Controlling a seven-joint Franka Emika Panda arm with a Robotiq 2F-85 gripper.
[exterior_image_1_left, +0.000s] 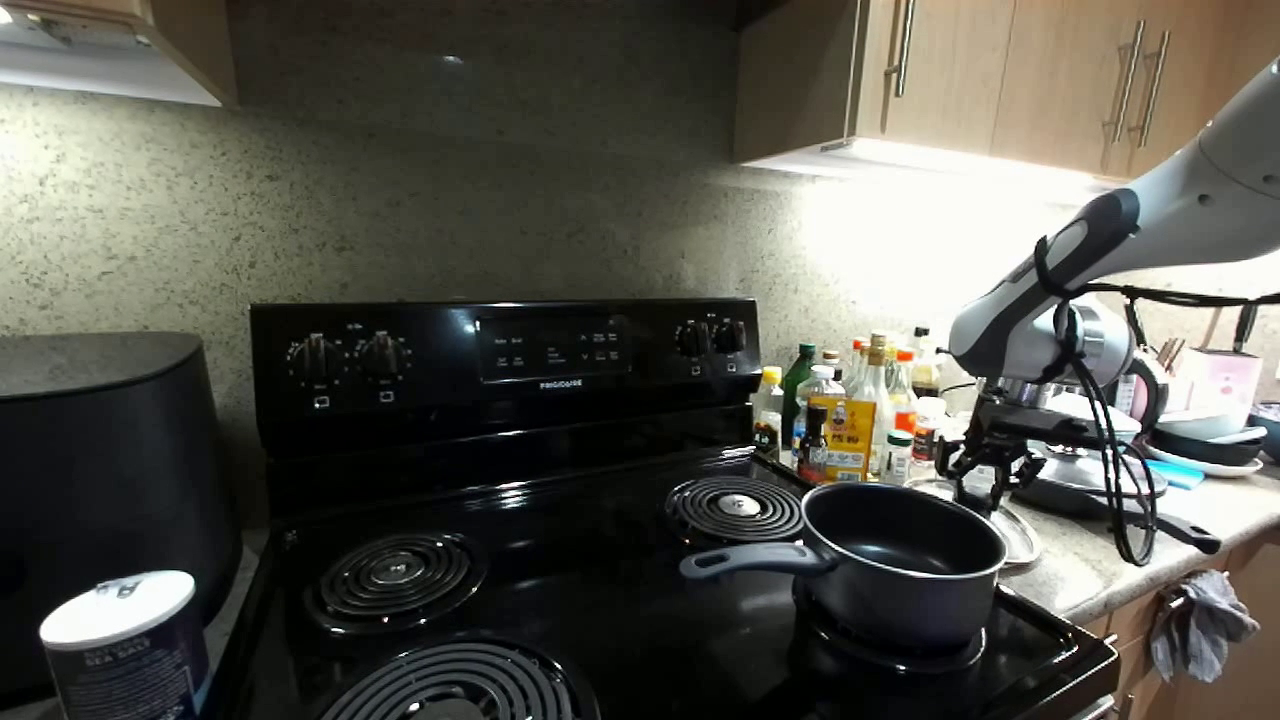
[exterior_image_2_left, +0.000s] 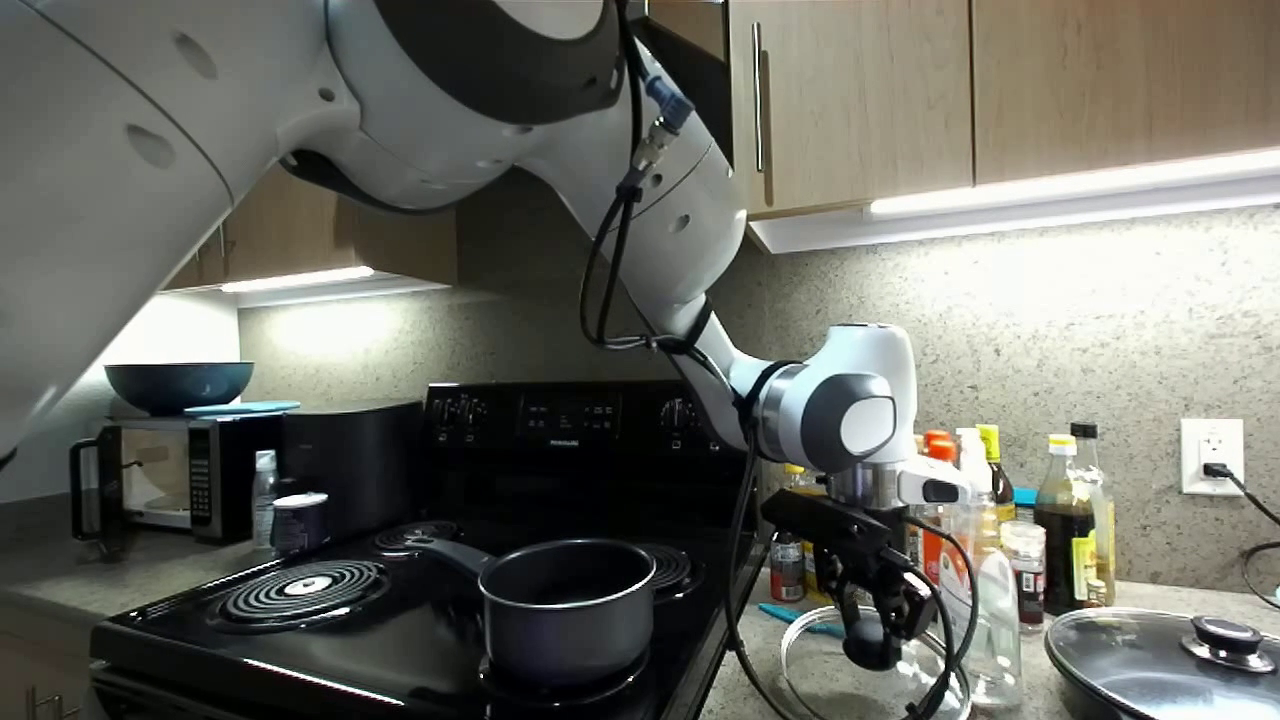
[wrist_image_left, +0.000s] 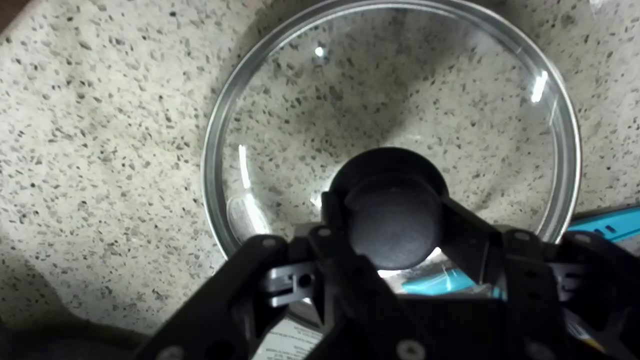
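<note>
My gripper (wrist_image_left: 391, 212) is shut on the round black knob (wrist_image_left: 395, 227) of a clear glass lid (wrist_image_left: 310, 105); one finger lies on each side of the knob. The metal-rimmed lid is over the speckled counter (wrist_image_left: 100, 150), and whether it rests there or hangs just above I cannot tell. In an exterior view the gripper (exterior_image_2_left: 880, 610) points down, with the lid's rim (exterior_image_2_left: 790, 650) beneath it. A dark grey saucepan (exterior_image_1_left: 900, 600) without a lid stands on a stove burner, nearest the counter where the gripper (exterior_image_1_left: 988, 485) is. Its handle (exterior_image_1_left: 750, 560) points away from the gripper.
Several bottles (exterior_image_1_left: 850, 420) crowd the counter behind the gripper. A lidded pan (exterior_image_2_left: 1130, 660) stands beside it. A bright blue item (wrist_image_left: 610, 225) lies by the lid's rim. Loose cables (exterior_image_2_left: 745, 600) hang from the arm. The black stove (exterior_image_1_left: 600, 580) has coil burners.
</note>
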